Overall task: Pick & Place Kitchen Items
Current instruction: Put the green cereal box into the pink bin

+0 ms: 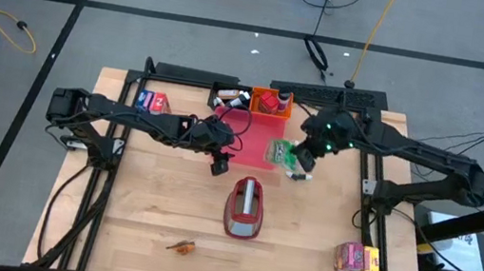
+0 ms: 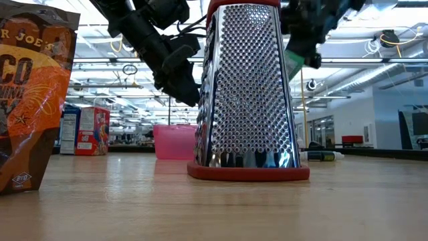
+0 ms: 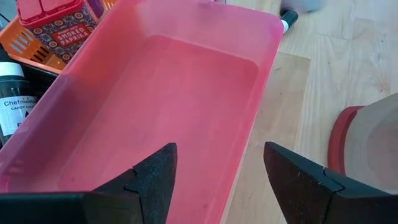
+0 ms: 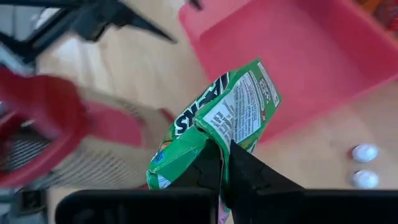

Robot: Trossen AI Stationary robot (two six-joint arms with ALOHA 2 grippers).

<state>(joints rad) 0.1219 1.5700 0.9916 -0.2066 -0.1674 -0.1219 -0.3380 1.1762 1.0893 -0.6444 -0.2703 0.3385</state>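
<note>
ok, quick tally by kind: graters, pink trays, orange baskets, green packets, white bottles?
Grater: 1
Pink tray: 1
Orange basket: 1
Green packet: 1, held in the right gripper
White bottles: 2
Total: 6

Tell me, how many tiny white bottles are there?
2: one bottle and a second bottle sit together beside the pink tray; more may be hidden.

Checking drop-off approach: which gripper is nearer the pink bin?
Left. The left gripper hangs open right over the pink bin. The right gripper, shut on the green packet, sits just beside the bin.
</note>
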